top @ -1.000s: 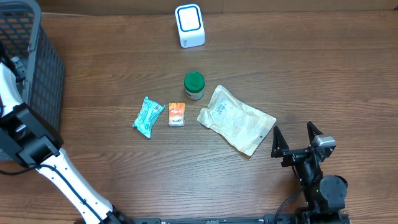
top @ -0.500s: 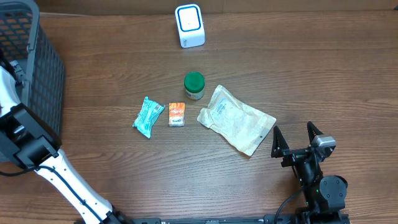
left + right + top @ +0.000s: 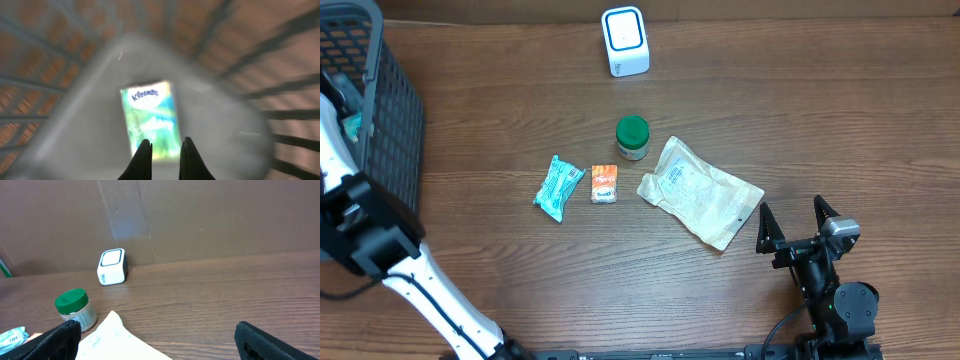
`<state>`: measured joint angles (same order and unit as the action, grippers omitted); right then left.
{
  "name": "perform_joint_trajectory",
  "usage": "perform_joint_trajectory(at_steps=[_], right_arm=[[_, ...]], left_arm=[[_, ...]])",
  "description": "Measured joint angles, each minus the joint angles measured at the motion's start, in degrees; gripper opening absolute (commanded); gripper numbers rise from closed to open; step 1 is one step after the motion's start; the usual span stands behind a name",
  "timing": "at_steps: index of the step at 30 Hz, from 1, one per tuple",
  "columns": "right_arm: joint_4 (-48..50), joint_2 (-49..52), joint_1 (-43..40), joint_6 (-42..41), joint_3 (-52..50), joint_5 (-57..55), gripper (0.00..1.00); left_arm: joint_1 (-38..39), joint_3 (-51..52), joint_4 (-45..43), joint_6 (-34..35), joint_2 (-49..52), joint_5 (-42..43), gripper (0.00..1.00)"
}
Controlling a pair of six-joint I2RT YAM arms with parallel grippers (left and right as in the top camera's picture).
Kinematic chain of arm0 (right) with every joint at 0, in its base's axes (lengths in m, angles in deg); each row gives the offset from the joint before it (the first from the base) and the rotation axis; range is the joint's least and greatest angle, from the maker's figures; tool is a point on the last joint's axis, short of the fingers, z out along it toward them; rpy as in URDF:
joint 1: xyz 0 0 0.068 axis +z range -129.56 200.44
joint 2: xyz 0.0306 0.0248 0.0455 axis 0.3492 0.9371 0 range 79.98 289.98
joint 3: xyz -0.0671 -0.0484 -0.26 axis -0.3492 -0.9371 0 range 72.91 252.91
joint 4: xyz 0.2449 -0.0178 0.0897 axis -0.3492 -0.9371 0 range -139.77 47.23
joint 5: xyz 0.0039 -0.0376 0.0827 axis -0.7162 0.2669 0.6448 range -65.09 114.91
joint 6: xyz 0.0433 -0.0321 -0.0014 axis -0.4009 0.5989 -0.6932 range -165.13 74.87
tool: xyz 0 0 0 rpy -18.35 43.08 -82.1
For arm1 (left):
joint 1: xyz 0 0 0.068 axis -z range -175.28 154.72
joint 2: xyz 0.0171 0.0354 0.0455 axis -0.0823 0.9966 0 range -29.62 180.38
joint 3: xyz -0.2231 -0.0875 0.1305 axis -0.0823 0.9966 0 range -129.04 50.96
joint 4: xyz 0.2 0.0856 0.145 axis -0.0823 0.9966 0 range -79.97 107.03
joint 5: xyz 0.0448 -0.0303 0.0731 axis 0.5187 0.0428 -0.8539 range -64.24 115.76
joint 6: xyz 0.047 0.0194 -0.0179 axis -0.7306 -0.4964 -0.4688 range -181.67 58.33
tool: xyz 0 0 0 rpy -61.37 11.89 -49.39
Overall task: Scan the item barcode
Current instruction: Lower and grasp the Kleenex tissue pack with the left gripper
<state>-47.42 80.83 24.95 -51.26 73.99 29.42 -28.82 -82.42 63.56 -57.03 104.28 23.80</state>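
Note:
My left gripper (image 3: 166,142) is rising out of the black mesh basket (image 3: 395,110), shut and empty, above a green and blue Kleenex tissue pack (image 3: 150,117) lying in it; the view is blurred. From overhead a teal corner of the pack (image 3: 353,125) shows beside the white left arm (image 3: 335,150). The white scanner (image 3: 624,40) with its blue ring stands at the table's far edge, also in the right wrist view as the scanner (image 3: 112,266). My right gripper (image 3: 798,215) rests open near the front right, nothing between its fingers.
On the table's middle lie a teal packet (image 3: 558,187), an orange packet (image 3: 604,184), a green-lidded jar (image 3: 632,138) and a white pouch (image 3: 700,190). The pouch's corner lies just ahead of the right gripper (image 3: 157,330). A brown wall backs the table.
The left gripper has closed empty and risen above the tissue pack inside the basket, and a teal corner now shows beside the arm from overhead. The right arm has not moved.

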Motion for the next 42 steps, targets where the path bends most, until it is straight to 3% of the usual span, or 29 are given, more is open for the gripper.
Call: perform_joint_trajectory(at_steps=[6, 11, 12, 15, 18, 31, 42], right_arm=[[-0.02, 0.00, 0.02, 0.00, 0.00, -0.02, 1.00], [0.00, 0.00, 0.02, -0.02, 0.00, -0.02, 1.00], [0.00, 0.00, 0.02, 0.00, 0.00, 0.00, 1.00], [-0.02, 0.00, 0.02, -0.02, -0.02, 0.02, 1.00], [0.00, 0.00, 0.00, 0.00, 0.00, 0.00, 1.00], [-0.02, 0.00, 0.02, -0.02, 0.00, 0.00, 1.00], [0.04, 0.00, 0.00, -0.02, 0.00, 0.02, 1.00]], left_arm=[[3.69, -2.43, 3.91, 2.82, -20.09, 8.39, 0.04], [9.40, -4.31, 6.88, 3.02, -33.33, 7.23, 0.05], [10.25, -4.59, 7.43, 3.10, -35.19, 5.88, 0.09], [9.88, -4.79, 8.87, 3.76, -36.83, 2.73, 0.59], [8.17, -3.72, 9.16, 4.85, -34.99, 0.92, 0.75], [0.07, 0.20, 11.15, 7.06, -10.88, -0.24, 0.73], [-2.16, 0.28, 3.56, 2.16, 1.77, 0.50, 0.78]])
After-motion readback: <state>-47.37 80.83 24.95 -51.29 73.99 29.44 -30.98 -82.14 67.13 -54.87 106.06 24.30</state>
